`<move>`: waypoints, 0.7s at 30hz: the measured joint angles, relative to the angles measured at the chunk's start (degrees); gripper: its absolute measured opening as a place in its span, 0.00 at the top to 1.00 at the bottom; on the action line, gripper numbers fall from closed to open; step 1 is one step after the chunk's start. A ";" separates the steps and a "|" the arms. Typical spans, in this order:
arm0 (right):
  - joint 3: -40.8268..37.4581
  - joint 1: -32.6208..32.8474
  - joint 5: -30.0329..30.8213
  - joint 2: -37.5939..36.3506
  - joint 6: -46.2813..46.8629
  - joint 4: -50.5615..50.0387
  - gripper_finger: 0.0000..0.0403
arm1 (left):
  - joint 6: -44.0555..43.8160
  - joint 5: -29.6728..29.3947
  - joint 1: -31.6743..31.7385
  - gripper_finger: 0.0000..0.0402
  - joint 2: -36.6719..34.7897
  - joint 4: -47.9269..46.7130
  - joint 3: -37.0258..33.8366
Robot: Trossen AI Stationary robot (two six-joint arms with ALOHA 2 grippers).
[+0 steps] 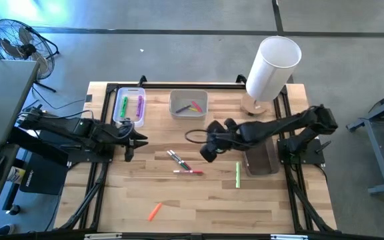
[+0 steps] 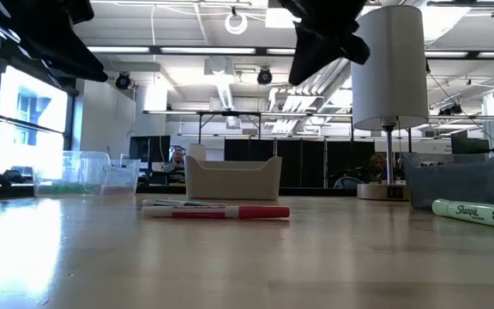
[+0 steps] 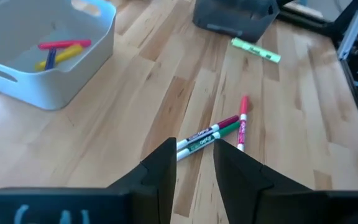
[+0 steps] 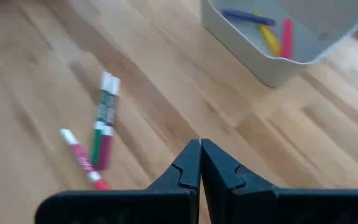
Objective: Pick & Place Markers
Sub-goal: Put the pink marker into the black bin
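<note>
Several markers lie flat on the wooden table: two white-bodied ones (image 1: 177, 159) crossed side by side (image 3: 207, 133), a pink-red one (image 1: 189, 172), a green one (image 1: 238, 175) and an orange one (image 1: 154, 211). More markers lie in a grey bin (image 1: 189, 103) and a clear bin (image 1: 129, 105). My left gripper (image 1: 135, 141) (image 3: 194, 158) hovers open to the left of the white-bodied pair. My right gripper (image 1: 207, 153) (image 4: 201, 162) hangs shut and empty above the table, to the right of that pair.
A white cylindrical lamp (image 1: 272, 63) stands at the far right. A dark box (image 1: 261, 160) sits beside the green marker. The grey bin (image 4: 291, 43) holds blue, yellow and pink markers. Black frame rails run along the table's left and right sides.
</note>
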 joint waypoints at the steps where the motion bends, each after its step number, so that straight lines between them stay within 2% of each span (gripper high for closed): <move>1: -2.35 0.51 0.05 -1.45 -0.06 2.80 1.00 | -0.41 0.00 0.00 0.74 1.61 -0.05 0.82; 5: -12.70 2.15 -0.39 -7.50 -2.95 15.05 1.00 | -3.27 0.09 0.00 0.74 9.27 0.09 4.89; 12: -30.26 4.61 -8.58 -17.58 -10.12 37.40 1.00 | -8.04 3.02 -1.15 0.74 23.80 -0.03 13.16; 16: -37.70 6.23 -10.00 -22.46 -10.22 43.95 1.00 | -9.77 3.21 -4.10 0.80 31.30 0.26 18.08; 21: -43.22 8.27 -10.19 -27.17 -9.06 44.88 1.00 | -12.79 2.12 -8.03 0.93 39.22 1.87 23.53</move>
